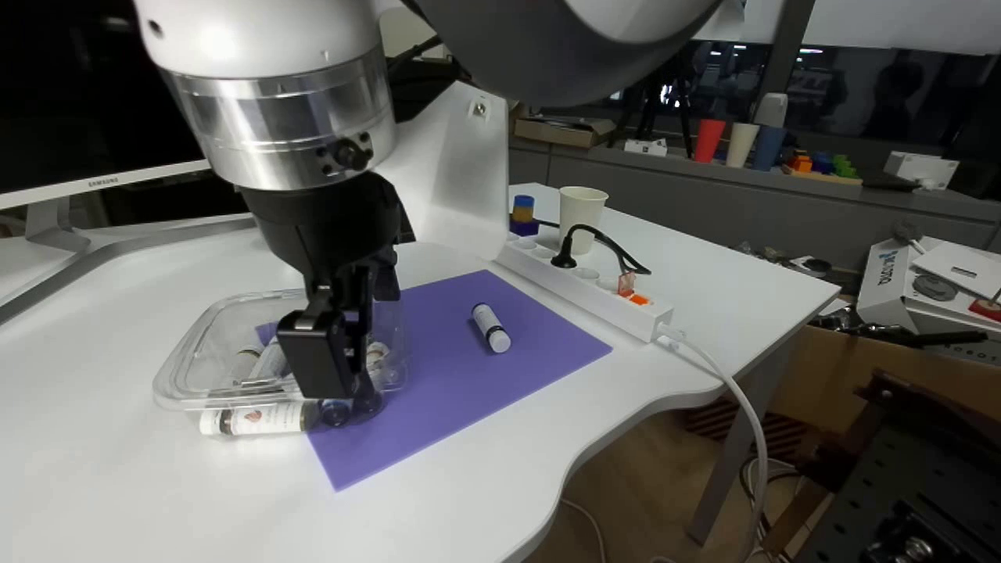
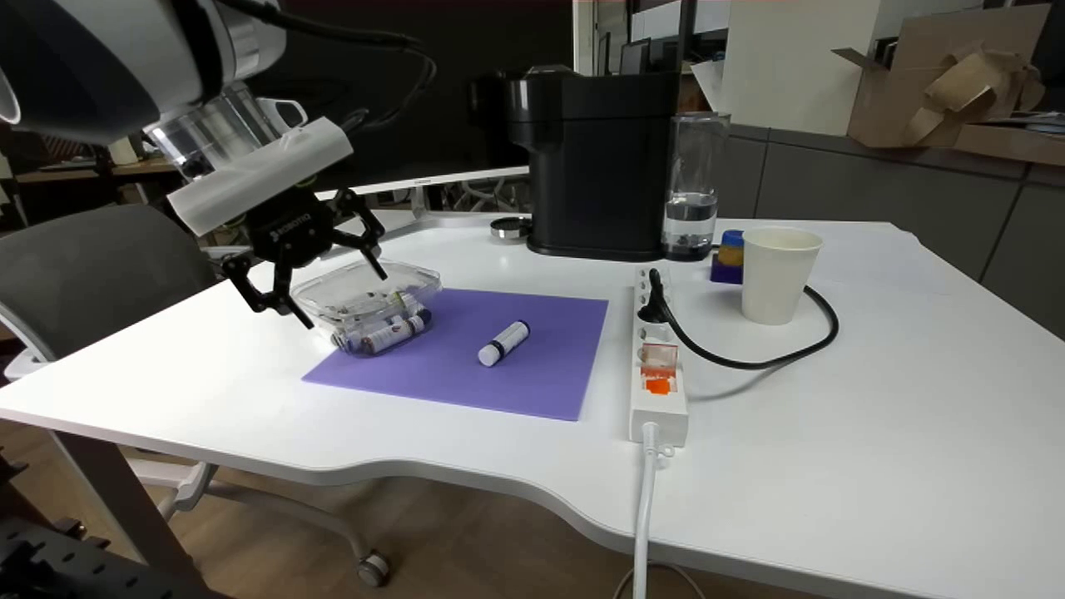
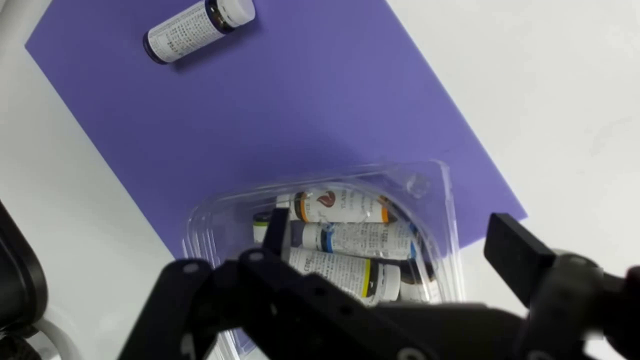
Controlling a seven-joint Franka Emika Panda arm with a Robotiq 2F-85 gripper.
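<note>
The claw [image 2: 348,301], marked ROBOTIQ, hangs jaws apart over a clear tub [image 3: 453,250] of bottles [image 3: 337,271], one labelled "2023".

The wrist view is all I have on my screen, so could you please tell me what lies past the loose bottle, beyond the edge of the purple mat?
Observer: A white power strip lies alongside the purple mat, past the loose bottle as seen from the tub.
Operator: Thank you; is anything plugged into that strip?
Observer: Yes, both exterior views show a black plug in it.
Operator: And would you tell me whether anything stands on its far side?
Observer: A paper cup stands upright there, on the side away from the mat.
</note>
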